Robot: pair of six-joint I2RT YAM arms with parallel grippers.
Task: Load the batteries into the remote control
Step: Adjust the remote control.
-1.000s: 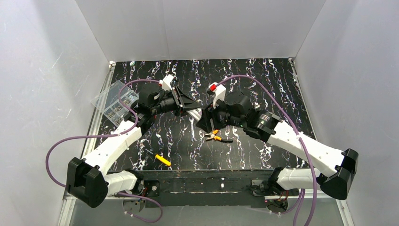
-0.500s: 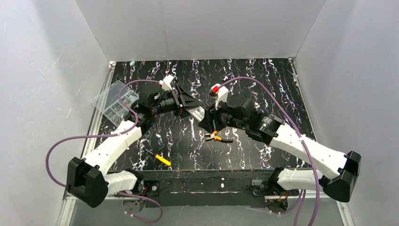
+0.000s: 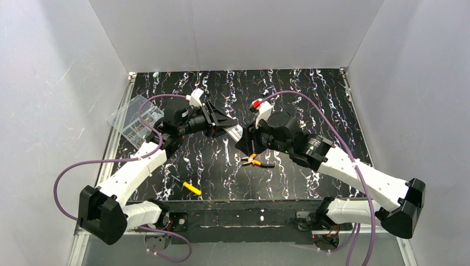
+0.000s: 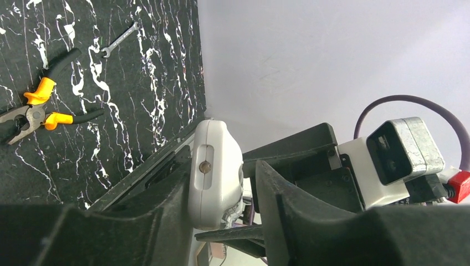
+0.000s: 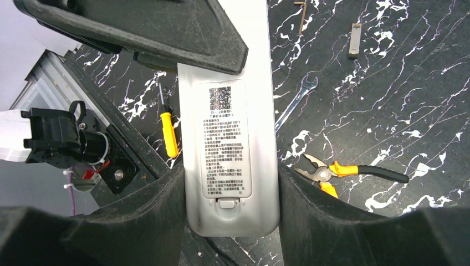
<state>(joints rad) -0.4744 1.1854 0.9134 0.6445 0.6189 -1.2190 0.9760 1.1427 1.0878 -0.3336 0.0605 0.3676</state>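
Black, white-veined table (image 3: 310, 94) inside a white-walled booth; my two arms meet above its middle. The remote control (image 5: 230, 144) is held off the table between them, its back turned toward my right wrist camera.

(a) My right claw (image 5: 230, 185) is clamped across one end of the remote, a finger pressed to each long edge.
(b) My left claw (image 4: 224, 160) brackets the other end. One finger touches the casing and a sliver of gap shows at the other, so I cannot tell whether it grips or only cradles.
(c) The battery cover (image 5: 223, 138), with its printed label, is closed. Its latch (image 5: 226, 203) lies between my right fingers.
(d) No battery shows in any view.
(e) On the table below: pliers (image 5: 354, 172), a yellow screwdriver (image 5: 169, 136) and a small wrench (image 5: 294, 102). A clear box (image 3: 136, 122) stands at the left edge.

Judged from this, the step in hand is presenting the back so the cover can come off; loading has not begun. To do it well, my right fingers should bear on the edges only, since pressure on the cover would pin it. The latch end needs freeing, so the hold ought to pass to the left claw. That claw must close firmly before the right one lets go, or the remote may tip and drop among the tools. The back should end level, so that the batteries will sit in the recess.
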